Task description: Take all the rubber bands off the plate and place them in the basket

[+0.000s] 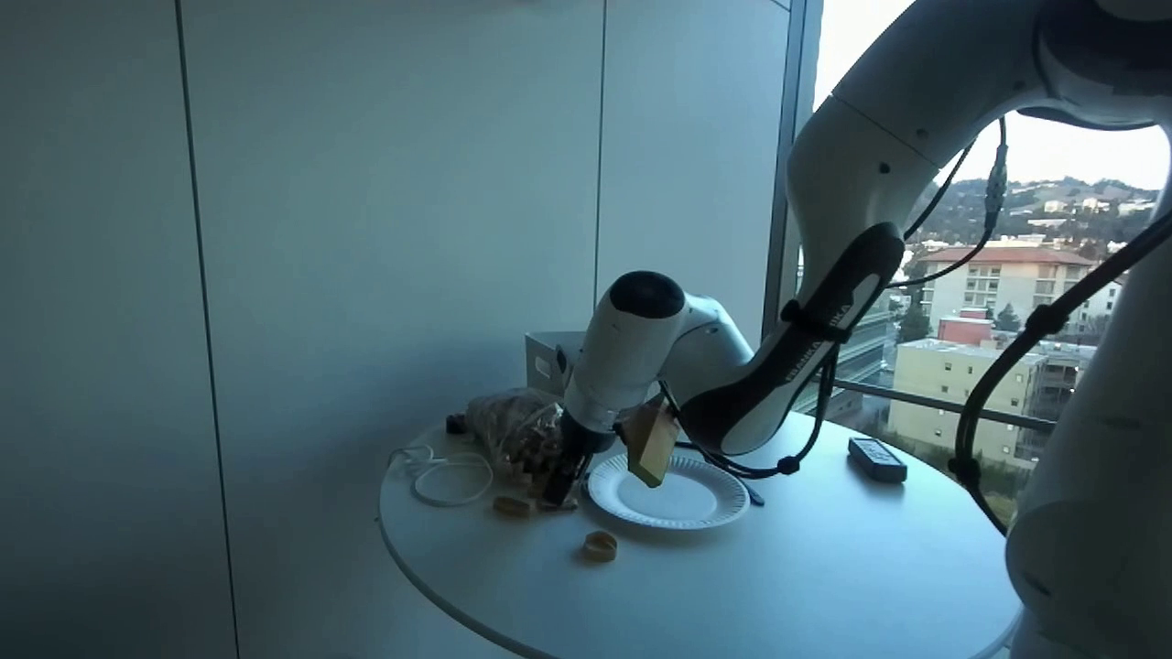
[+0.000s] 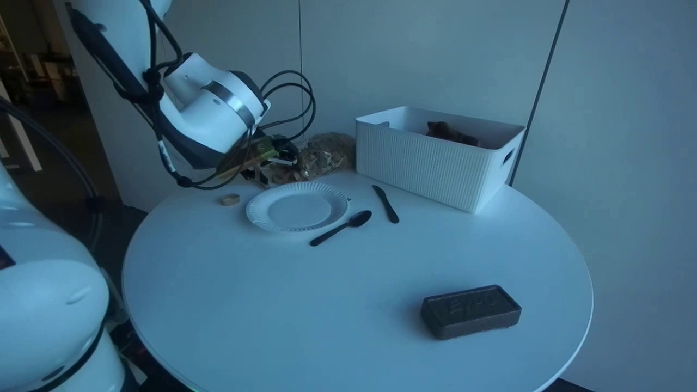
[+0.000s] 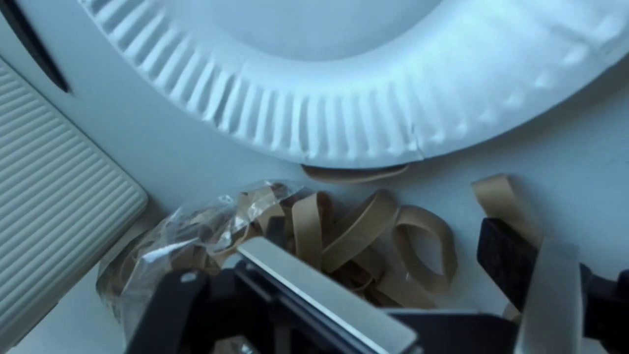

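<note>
Two empty jaws stand wide apart near one plate point(image 3: 339, 118) and at least five rubber bands point(image 3: 307, 228).

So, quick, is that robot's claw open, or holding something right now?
Gripper: open, jaws wide apart, nothing clamped between them.

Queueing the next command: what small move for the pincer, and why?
I'd probably lift the pincer straight up without closing it: it stands open low over rubber bands by a clear plastic bag, nothing looks gripped, and in an exterior view the plate shows no bands on it.
</note>
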### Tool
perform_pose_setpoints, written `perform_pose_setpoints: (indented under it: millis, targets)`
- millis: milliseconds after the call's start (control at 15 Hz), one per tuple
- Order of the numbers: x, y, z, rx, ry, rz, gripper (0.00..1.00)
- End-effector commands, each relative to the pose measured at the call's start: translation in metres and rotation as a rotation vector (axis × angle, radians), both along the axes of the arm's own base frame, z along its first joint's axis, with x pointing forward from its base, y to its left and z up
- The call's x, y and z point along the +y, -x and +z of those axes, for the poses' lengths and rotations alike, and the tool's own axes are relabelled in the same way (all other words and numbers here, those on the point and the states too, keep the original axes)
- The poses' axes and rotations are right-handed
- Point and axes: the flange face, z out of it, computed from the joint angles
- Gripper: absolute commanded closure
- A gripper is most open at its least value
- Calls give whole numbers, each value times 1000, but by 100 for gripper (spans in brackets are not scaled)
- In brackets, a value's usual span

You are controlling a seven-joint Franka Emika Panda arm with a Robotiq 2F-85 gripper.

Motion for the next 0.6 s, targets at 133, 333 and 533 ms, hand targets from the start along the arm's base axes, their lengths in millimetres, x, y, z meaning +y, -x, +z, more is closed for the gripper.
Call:
perform_pose_setpoints:
  millis: [133, 333, 533]
  targets:
    - [-3, 34, 17, 23, -3, 65, 0]
    - [-7, 46, 27, 49, -53, 5, 0]
    - [-9, 42, 58, 31, -121, -42, 0]
